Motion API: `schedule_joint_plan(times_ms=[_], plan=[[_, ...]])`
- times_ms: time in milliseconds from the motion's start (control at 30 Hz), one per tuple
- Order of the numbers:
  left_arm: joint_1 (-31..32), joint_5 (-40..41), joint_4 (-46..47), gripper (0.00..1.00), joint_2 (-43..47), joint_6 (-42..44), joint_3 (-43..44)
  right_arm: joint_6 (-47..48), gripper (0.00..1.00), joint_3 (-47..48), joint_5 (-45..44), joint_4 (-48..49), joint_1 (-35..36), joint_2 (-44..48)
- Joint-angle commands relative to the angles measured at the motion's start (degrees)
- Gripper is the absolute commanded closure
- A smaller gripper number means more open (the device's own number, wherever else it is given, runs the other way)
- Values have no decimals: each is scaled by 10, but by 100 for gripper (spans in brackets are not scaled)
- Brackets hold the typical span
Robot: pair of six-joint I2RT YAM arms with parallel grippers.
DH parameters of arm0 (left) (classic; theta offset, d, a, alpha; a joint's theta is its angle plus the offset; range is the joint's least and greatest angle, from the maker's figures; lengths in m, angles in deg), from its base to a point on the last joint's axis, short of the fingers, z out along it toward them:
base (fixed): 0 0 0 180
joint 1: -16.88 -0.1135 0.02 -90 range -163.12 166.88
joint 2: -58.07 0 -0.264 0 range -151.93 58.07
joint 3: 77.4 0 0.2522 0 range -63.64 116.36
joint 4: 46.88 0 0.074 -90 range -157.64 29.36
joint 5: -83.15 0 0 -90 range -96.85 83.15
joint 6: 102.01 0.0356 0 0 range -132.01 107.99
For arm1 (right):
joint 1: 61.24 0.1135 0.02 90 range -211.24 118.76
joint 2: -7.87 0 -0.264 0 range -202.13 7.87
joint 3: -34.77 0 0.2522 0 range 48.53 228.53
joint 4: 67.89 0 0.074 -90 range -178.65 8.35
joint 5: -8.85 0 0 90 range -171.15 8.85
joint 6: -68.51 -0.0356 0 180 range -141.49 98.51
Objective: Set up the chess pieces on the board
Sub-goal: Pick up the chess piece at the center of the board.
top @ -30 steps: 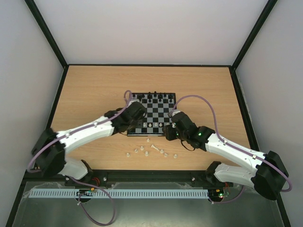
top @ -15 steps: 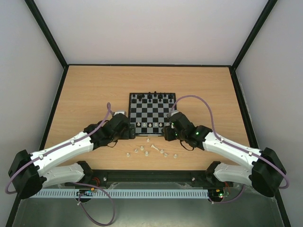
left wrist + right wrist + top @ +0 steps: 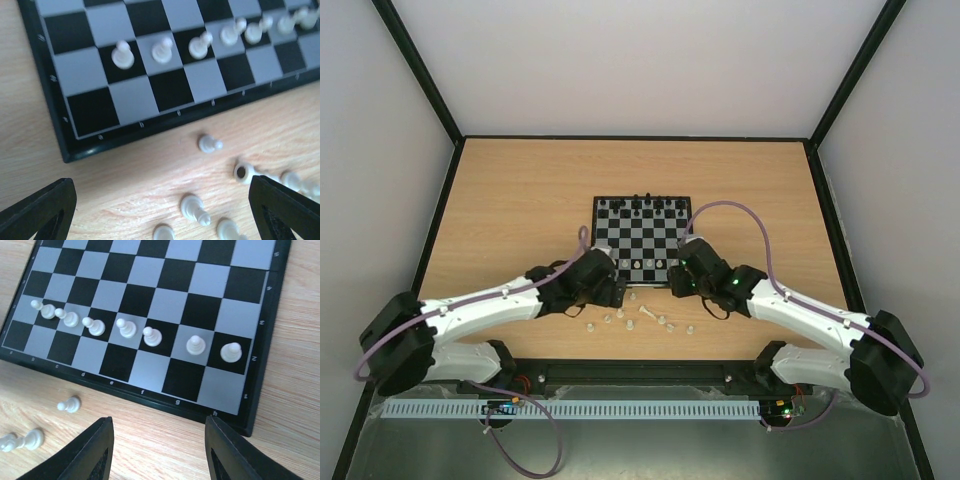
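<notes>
The board point(image 3: 642, 233) lies mid-table, with black pieces along its far edge and a row of whitish pawns point(image 3: 642, 263) on the second row from its near edge. Several loose whitish pieces point(image 3: 642, 316) lie on the wood in front of it. My left gripper point(image 3: 617, 293) is open and empty just off the board's near-left corner. In the left wrist view point(image 3: 160, 200) it hangs over the loose pieces point(image 3: 194, 209), below the board point(image 3: 170, 91). My right gripper point(image 3: 678, 283) is open and empty at the near-right edge. In the right wrist view point(image 3: 159, 440) it hangs over bare wood, with the pawns point(image 3: 151, 336) beyond it.
The black pieces point(image 3: 640, 205) stand on the far rows. One loose pawn point(image 3: 69, 404) lies close to the board's near edge point(image 3: 150, 397). Black-framed walls enclose the wooden table point(image 3: 520, 200). Both arm bases sit at the near edge.
My left gripper has come off the board's left side, back and then right, to the near-left corner above the loose pieces. The right arm has barely moved.
</notes>
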Motion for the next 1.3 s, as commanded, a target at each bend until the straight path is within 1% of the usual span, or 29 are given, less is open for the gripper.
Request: schedule_joint_plan(times_ms=[0,100,233,500,667,733,900,1033,1133,1267], plan=[[32,0,15,6,-41,8,10,-14,49,-21,-49,-9,-1,22],[48,-4,24,17,-77,5,19,-13,49,-30,-59,-3,-2,23],[58,10,26,27,-126,3,42,-12,49,-33,-60,0,-2,34],[66,39,25,36,-207,12,108,-13,49,-43,-60,5,-2,67],[68,40,19,46,-253,14,139,-13,49,-46,-55,8,-2,73],[68,45,12,48,-266,11,145,-13,49,-47,-53,9,-2,74],[68,55,6,53,-279,9,148,-13,49,-49,-47,13,-2,75],[69,59,6,62,-289,10,151,-12,49,-49,-44,15,-2,76],[68,57,8,68,-296,11,152,-12,49,-51,-42,16,-2,75],[69,51,7,69,-299,9,149,-12,49,-51,-42,17,-2,74]])
